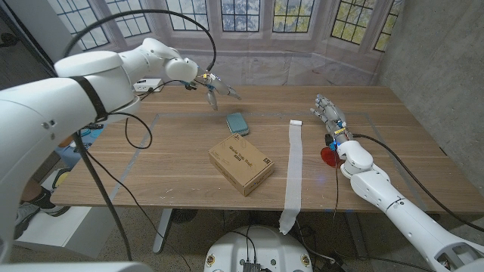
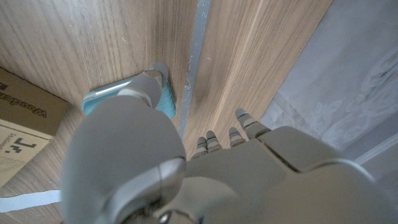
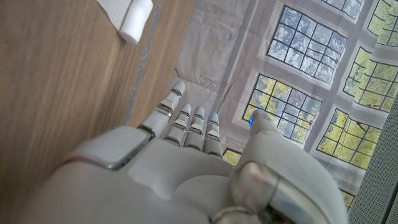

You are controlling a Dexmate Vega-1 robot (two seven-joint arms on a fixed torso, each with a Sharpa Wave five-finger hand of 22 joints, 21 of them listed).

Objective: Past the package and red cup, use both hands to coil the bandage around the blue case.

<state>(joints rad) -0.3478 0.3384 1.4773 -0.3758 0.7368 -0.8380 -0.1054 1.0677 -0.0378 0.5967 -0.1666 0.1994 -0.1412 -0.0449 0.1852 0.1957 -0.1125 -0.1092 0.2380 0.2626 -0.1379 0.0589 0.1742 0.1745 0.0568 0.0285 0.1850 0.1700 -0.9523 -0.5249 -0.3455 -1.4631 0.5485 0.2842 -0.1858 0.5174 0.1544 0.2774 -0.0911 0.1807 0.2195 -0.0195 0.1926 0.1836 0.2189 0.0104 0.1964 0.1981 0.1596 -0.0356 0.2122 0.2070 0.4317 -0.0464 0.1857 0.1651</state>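
Note:
The blue case lies on the table just beyond the cardboard package. A long white bandage stretches from its rolled end toward the front edge and hangs over it. My left hand hovers above the table behind and left of the case, fingers apart, holding nothing; the left wrist view has the case past my thumb. My right hand stands right of the bandage's rolled end, fingers extended and empty. The red cup sits partly hidden behind my right wrist.
Tape lines mark a rectangle on the wooden table. Cables run from my left arm across the table's left side. Draped windows stand behind the far edge.

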